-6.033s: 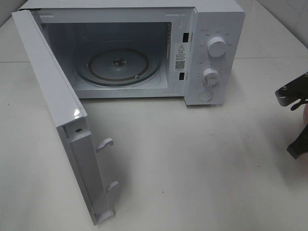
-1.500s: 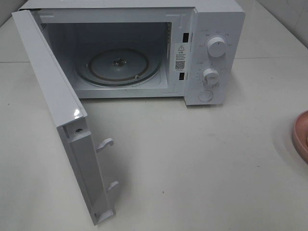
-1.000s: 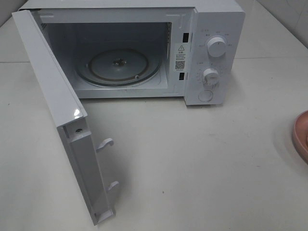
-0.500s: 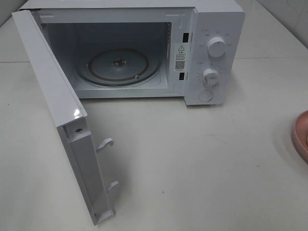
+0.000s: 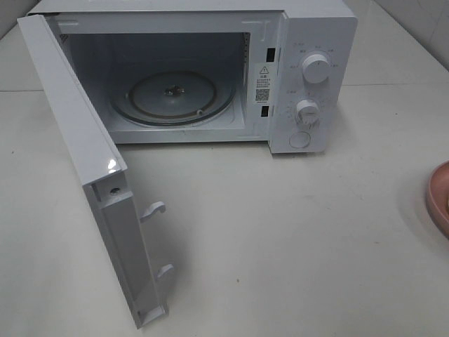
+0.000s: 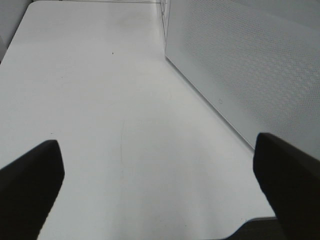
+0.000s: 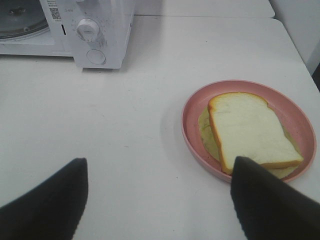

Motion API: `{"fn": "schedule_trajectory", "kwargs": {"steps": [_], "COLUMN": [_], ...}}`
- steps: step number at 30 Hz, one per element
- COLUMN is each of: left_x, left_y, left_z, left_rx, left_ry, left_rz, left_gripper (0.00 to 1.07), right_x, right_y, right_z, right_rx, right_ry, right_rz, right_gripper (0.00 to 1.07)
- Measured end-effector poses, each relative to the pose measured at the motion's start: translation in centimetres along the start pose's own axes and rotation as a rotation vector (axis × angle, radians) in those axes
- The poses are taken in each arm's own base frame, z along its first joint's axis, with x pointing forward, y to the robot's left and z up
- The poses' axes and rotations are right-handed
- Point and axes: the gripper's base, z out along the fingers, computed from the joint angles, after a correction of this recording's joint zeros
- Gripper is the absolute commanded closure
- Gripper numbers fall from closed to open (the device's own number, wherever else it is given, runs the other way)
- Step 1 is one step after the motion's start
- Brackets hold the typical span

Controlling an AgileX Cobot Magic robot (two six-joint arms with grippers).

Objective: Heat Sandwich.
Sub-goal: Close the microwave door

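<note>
The sandwich (image 7: 247, 131), pale bread with an orange-yellow crust over a green layer, lies on a round pink plate (image 7: 192, 112) on the white table. Only the plate's rim (image 5: 439, 196) shows at the right edge of the exterior high view. My right gripper (image 7: 160, 200) hovers open above the table, close to the plate; one dark finger (image 7: 267, 202) overlaps the plate's near side in the right wrist view. The white microwave (image 5: 316, 42) stands with its door (image 5: 84, 161) swung wide and its glass turntable (image 5: 172, 97) bare. My left gripper (image 6: 157, 182) is open over bare table beside the door's outer face.
The microwave's control panel has two knobs (image 5: 315, 69) and a round button (image 5: 299, 140). The open door juts toward the table's front on the left. The table's edge (image 6: 250, 222) shows in the left wrist view. A wall (image 5: 421, 21) runs behind at the right.
Six seconds ago the right gripper stood at the right edge of the exterior high view over the plate; it has since left that view. Over the last second nothing has visibly moved.
</note>
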Motion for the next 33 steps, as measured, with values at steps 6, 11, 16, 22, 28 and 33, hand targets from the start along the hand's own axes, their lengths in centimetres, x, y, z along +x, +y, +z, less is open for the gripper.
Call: {"fn": "schedule_trajectory", "kwargs": {"steps": [6, 11, 16, 22, 28, 33], "left_x": [-0.1, -1.1, -2.1, -3.6, -4.6, -5.2], "left_y": [0.0, 0.0, 0.0, 0.1, 0.3, 0.5], "left_z": [0.0, -0.2, 0.9, 3.1, 5.9, 8.8], "left_rx": [0.000, 0.000, -0.003, -0.009, -0.018, -0.027], "left_ry": [-0.004, -0.051, -0.032, 0.015, 0.120, 0.208], "left_rz": [0.000, 0.000, -0.005, -0.014, -0.024, -0.033], "left_gripper": [0.09, 0.11, 0.20, 0.40, 0.66, 1.07], "right_x": [0.0, 0.0, 0.0, 0.0, 0.0, 0.0], "right_y": [0.0, 0.0, 0.0, 0.0, 0.0, 0.0], "right_z": [0.0, 0.0, 0.0, 0.0, 0.0, 0.0], "right_rx": [0.000, 0.000, 0.000, 0.000, 0.000, 0.000], "right_ry": [0.000, 0.000, 0.000, 0.000, 0.000, 0.000], "right_rz": [0.000, 0.000, 0.000, 0.000, 0.000, 0.000], "right_gripper": [0.32, 0.32, 0.32, 0.32, 0.32, 0.32]}}
